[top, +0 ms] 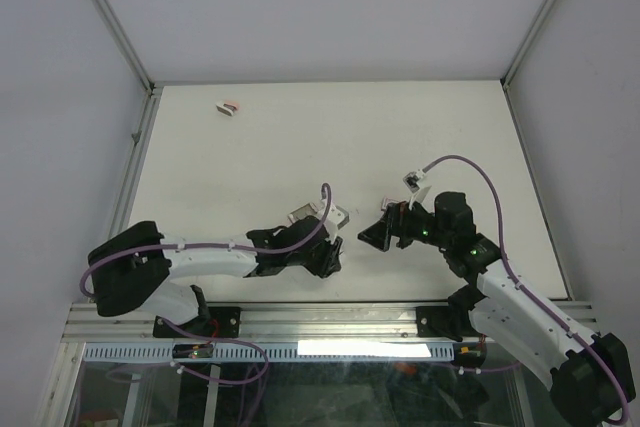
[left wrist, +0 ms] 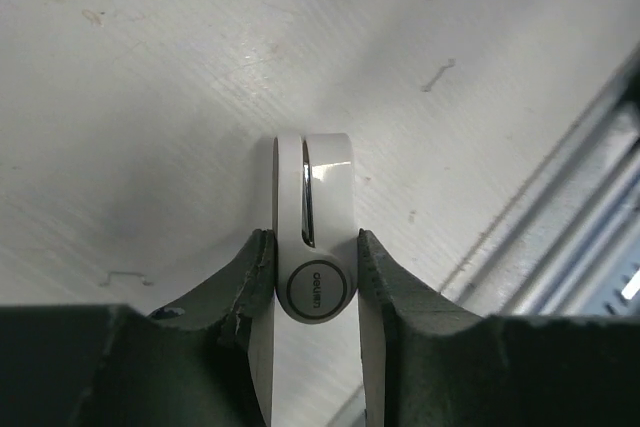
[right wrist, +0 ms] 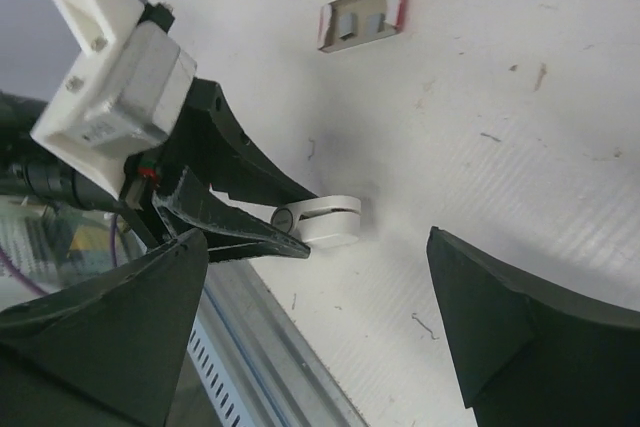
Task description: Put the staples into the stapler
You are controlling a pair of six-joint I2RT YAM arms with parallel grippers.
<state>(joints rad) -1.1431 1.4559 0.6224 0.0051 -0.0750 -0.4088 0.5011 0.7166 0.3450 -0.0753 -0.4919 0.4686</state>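
While my left fingers (left wrist: pixel 240 282) clamp the white stapler (left wrist: pixel 318 209) steady, my right fingers (right wrist: pixel 520 332) gape empty, free to open it.

Narrow gap between right hand (top: pixel 375 233) and stapler (left wrist: pixel 328 177) in the left hand (left wrist: pixel 315 252) (broad open table (top: pixel 330 137) beyond)
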